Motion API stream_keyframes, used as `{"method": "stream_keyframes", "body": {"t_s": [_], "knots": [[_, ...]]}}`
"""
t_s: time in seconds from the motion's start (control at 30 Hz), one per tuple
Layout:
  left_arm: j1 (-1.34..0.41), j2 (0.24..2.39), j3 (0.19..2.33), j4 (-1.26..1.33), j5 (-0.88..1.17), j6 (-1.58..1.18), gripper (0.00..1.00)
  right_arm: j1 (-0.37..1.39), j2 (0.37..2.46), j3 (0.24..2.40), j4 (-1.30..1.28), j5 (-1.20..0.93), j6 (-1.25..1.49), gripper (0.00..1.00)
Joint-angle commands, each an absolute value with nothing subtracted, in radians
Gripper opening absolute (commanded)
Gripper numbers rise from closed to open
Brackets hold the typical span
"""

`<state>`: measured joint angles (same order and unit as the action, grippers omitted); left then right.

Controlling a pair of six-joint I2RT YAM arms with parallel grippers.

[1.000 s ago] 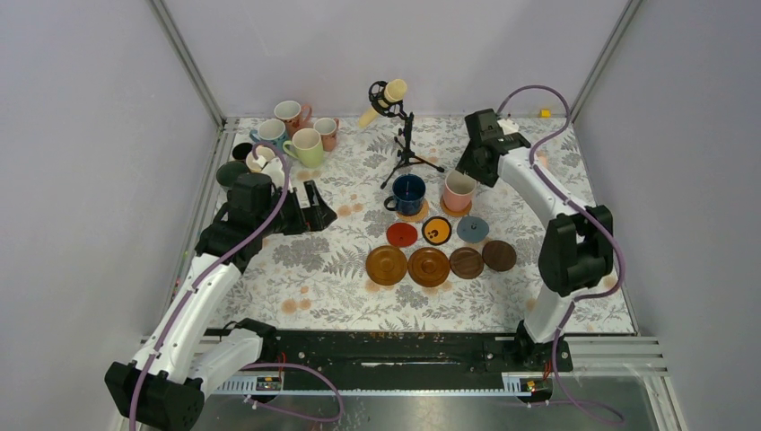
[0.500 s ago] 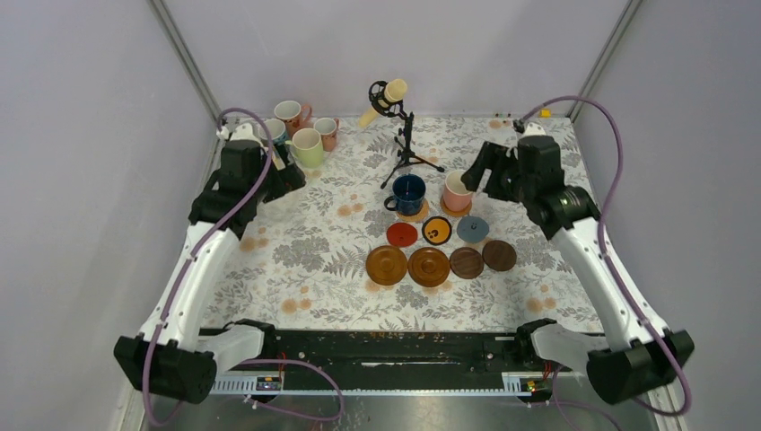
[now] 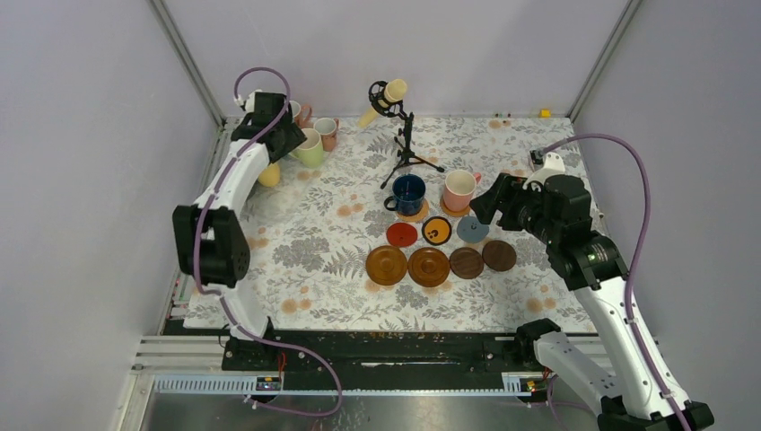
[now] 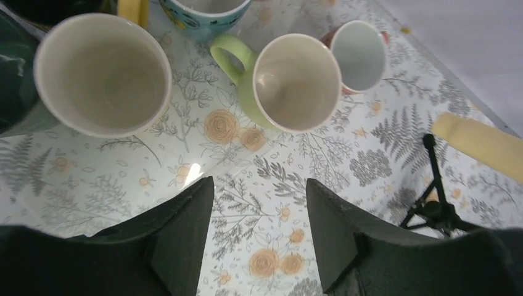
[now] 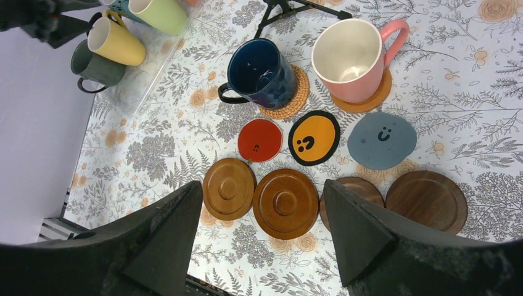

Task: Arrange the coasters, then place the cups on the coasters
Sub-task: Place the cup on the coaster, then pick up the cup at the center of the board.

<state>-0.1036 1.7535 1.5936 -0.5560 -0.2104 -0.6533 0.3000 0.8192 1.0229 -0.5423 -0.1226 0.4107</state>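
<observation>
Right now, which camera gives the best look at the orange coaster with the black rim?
The right wrist view: the orange coaster lies large and unblocked there, face marks plain, between the red coaster and the grey-blue coaster. The top external view shows it whole but small; the left wrist view misses it.

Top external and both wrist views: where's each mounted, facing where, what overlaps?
Top external: above and behind the bases, looking down on the table; left arm and right arm show.
Left wrist: on the left arm, looking down at the pale green mug, far-left corner; left fingers at bottom.
Right wrist: on the right arm, looking down at the coasters, navy mug, pink mug; right fingers at bottom.
Shared: both wrist views catch the pale green mug and microphone stand.
</observation>
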Motion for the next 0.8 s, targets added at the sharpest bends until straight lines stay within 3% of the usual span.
{"method": "stream_keyframes", "body": {"t_s": [0.0,0.77], "knots": [[-0.096,1.847,1.682,-0.51,-0.223,-0.748,0.57,0.302,0.813,1.046,-0.561,-0.139,0.37,0.79],[-0.074,2.081,1.8,-0.457,-0.219,-0.821,0.51,0.303,0.851,1.086,-0.563,-0.136,0.382,0.78]]}}
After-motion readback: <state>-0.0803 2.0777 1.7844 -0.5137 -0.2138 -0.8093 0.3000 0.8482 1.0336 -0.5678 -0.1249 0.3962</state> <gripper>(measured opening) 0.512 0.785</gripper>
